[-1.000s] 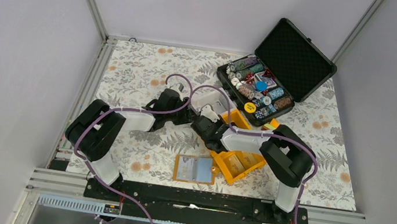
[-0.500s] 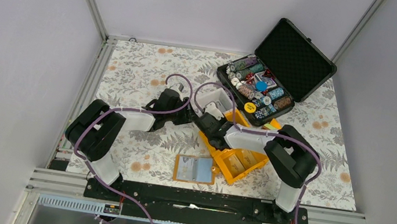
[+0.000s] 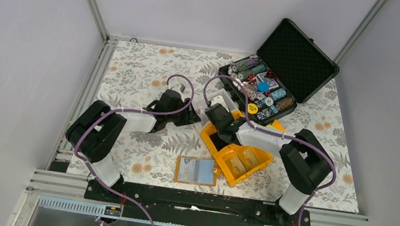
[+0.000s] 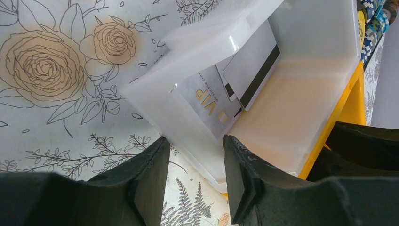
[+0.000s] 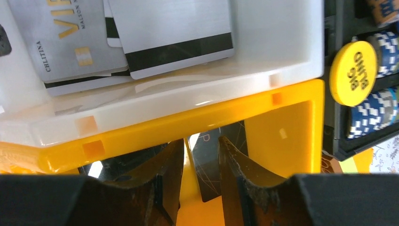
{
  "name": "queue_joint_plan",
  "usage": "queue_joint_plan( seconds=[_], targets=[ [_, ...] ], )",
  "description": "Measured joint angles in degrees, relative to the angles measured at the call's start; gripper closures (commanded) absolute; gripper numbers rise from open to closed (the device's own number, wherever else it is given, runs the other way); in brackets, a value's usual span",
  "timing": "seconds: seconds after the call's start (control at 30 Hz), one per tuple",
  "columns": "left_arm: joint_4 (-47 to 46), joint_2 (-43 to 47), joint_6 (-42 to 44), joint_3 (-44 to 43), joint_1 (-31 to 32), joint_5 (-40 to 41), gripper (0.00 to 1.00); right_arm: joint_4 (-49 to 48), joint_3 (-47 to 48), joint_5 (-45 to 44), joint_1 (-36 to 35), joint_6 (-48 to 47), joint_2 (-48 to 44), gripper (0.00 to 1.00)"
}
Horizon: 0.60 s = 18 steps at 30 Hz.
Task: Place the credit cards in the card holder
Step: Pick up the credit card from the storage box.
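Aluminium rails [image 3: 94, 74] run along the left and near edges of the flowered table cover [image 3: 144, 75], which lies bare on its left half. From above, the right half is crowded. An open black case [image 3: 303, 56] of poker chips [image 3: 258, 83] sits at the far right. An orange bin [image 3: 230, 176] lies nearer, with a white bin [image 3: 218, 99] touching its far-left side. The card holder [image 3: 196, 170] lies open and flat near the front edge, just left of the orange bin and well apart from both arms. The left gripper [image 3: 190, 116] is at the white bin and the right gripper at the orange bin.

From the left wrist, the white bin holds the credit cards [image 4: 249, 66] in a loose overlapping stack, one stripe-side up over a silver one printed VIP. The bin's near wall lies between the two black fingers [image 4: 150, 174], which stand apart. Whether they press on it cannot be told.

From the right wrist, the same cards lie in the white bin at the top, its rim resting along the orange bin's wall. A yellow chip [image 5: 353, 73] and blue chips sit in the case at the right. The right jaws stand a little apart inside an orange compartment. An orange partition and a dark card [image 5: 207, 174] show through the gap.
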State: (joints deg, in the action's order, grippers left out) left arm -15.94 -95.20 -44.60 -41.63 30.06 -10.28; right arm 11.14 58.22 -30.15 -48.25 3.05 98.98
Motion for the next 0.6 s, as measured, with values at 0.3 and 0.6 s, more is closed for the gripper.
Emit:
queue_joint_plan(
  seconds=[0.3,0.6],
  targets=[
    [-0.02,0.0,0.0,0.0,0.0,0.11,0.82,0.17,0.04,0.66,0.0,-0.61,3.89,0.64],
    [-0.07,0.0,-0.02,0.0,-0.02,0.39,0.83,0.15,0.04,-2.86,-0.13,-0.66,4.66,0.71]
  ],
)
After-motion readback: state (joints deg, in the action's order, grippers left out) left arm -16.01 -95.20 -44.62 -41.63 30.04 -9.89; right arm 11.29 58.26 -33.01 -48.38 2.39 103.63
